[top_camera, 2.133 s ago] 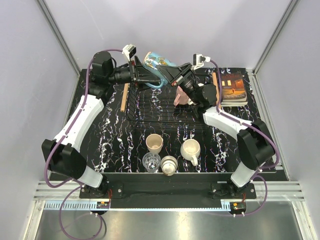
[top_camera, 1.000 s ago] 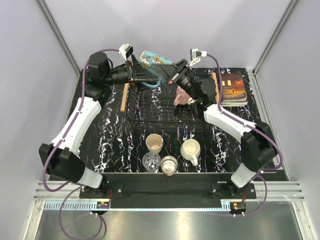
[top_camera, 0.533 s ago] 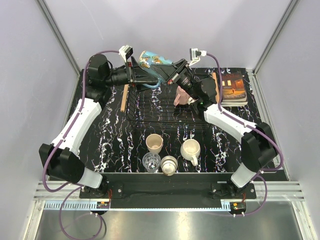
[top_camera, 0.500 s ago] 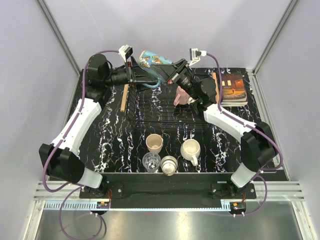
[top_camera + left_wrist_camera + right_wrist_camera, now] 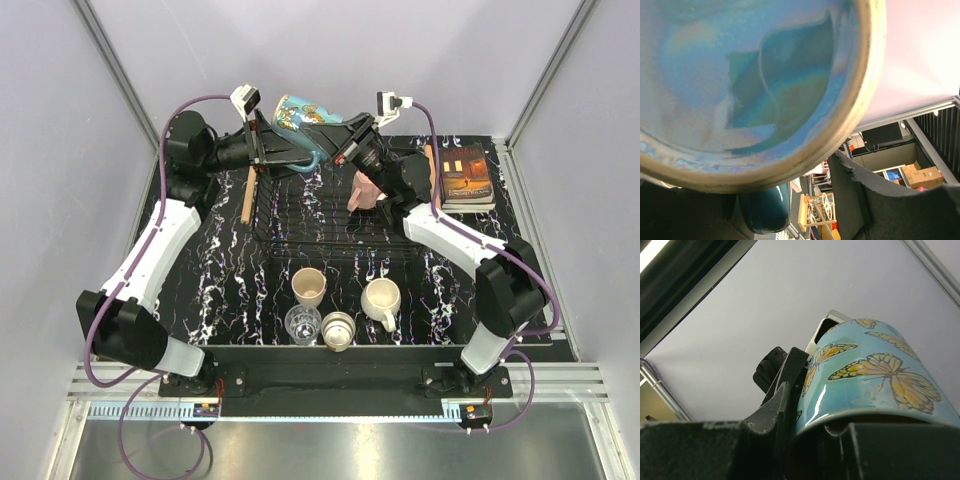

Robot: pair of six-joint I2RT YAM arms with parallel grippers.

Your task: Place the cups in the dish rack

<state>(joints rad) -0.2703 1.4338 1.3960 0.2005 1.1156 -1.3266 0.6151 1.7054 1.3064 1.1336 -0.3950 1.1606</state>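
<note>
The blue mug [image 5: 298, 112] (butterfly-printed) has risen higher and leftward.

Boxed in on three sides by pale lilac walls [image 5: 350, 50], joined at the back corners by slanting metal posts [image 5: 113, 70]. Floored with a black table top [image 5: 230, 290] veined in white. Edged at the near side by silver rails [image 5: 90, 382], then a sheet of shiny metal [image 5: 330, 445] with a soft glare. Lit evenly, without hard shadows.

From the left wrist, past a pale panel [image 5: 920, 50]: a dim room with a dark screen [image 5: 883, 134], cardboard boxes [image 5: 922, 176] and black bars [image 5: 942, 135].

From the right wrist: more pale wall, a dark beam [image 5: 680, 275] and a bright light strip [image 5: 652, 250].
</note>
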